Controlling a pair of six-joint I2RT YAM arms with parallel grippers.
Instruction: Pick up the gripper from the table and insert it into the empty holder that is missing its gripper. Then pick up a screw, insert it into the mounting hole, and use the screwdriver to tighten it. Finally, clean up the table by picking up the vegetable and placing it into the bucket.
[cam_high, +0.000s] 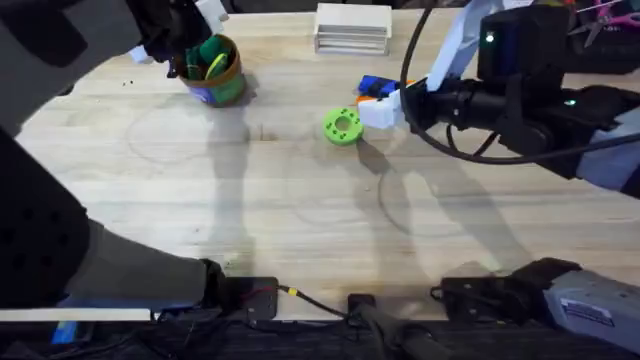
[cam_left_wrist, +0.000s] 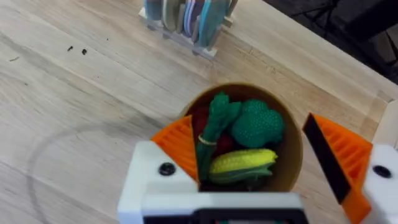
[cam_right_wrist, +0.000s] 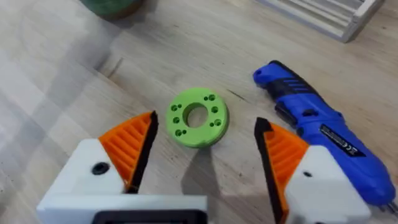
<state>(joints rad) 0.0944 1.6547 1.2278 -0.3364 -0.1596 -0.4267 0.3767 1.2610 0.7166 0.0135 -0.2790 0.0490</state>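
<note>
Currently hovering my left gripper (cam_left_wrist: 249, 186), open and empty, over the short round yellow-rimmed bucket (cam_left_wrist: 292, 162) | dark green bumpy toy vegetable (cam_left_wrist: 256, 123) lying inside | my right gripper (cam_right_wrist: 202, 155) idling open, empty | risk: clipping rim, tipping bucket.

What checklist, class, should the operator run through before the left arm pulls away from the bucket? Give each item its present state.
1. Left gripper open above the bucket: ok.
2. Dark green vegetable inside the bucket: ok.
3. Nothing held between the left fingers: ok.
4. Right gripper open, by the lime-green disc: ok.
5. Screwdriver lying on the table, out of the left arm's way: ok.
6. Screw tightened in the holder: cannot tell.
</note>
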